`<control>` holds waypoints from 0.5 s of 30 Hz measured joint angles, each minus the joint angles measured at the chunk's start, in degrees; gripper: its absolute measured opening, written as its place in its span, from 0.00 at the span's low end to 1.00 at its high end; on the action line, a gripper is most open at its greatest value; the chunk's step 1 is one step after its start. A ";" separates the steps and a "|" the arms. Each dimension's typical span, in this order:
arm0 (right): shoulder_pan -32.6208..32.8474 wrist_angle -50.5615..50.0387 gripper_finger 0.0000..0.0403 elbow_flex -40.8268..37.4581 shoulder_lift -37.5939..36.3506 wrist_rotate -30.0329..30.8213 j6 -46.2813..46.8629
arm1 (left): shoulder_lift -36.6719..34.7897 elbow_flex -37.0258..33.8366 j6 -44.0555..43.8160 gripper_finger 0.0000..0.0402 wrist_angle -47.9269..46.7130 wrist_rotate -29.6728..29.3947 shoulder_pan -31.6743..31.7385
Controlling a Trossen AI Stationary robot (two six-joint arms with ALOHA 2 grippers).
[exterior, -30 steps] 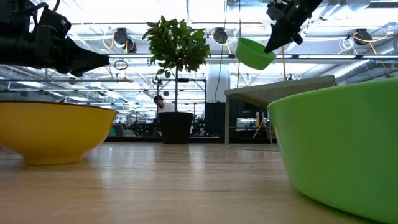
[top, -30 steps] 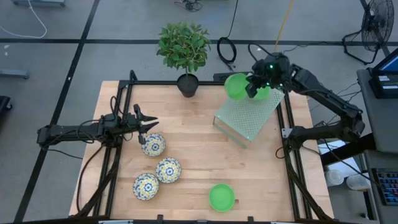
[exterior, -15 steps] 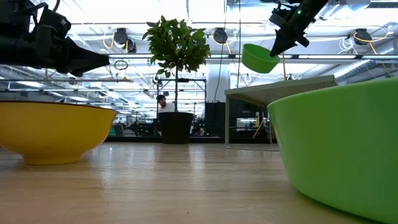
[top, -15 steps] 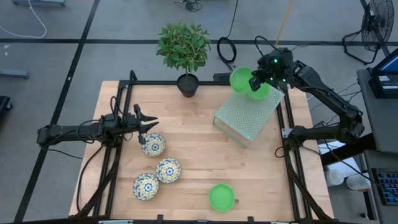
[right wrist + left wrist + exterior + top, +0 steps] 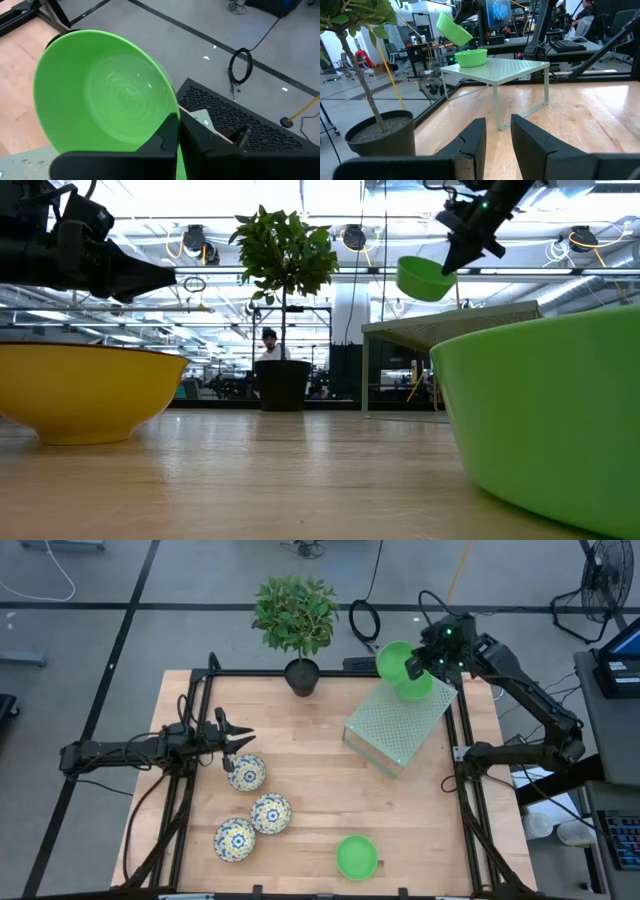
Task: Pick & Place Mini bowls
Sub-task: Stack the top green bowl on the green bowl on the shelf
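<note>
A pale wooden table stands on a grey floor, with a potted plant at its far edge and a perforated green rack at far right. The right gripper pinches the rim of a green bowl above the rack, beside a second green bowl resting there. The left gripper hovers narrowly parted and empty by three floral bowls; a third green bowl sits at the near edge.
</note>
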 joint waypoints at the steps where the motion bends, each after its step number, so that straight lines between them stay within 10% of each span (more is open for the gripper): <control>1: -0.31 0.00 0.00 0.00 0.00 -0.01 0.00 | 0.00 0.00 0.01 0.23 0.00 0.01 0.00; 15: -3.90 -0.42 0.00 0.00 0.00 0.25 0.24 | 0.01 0.00 -0.01 0.23 0.00 0.01 0.01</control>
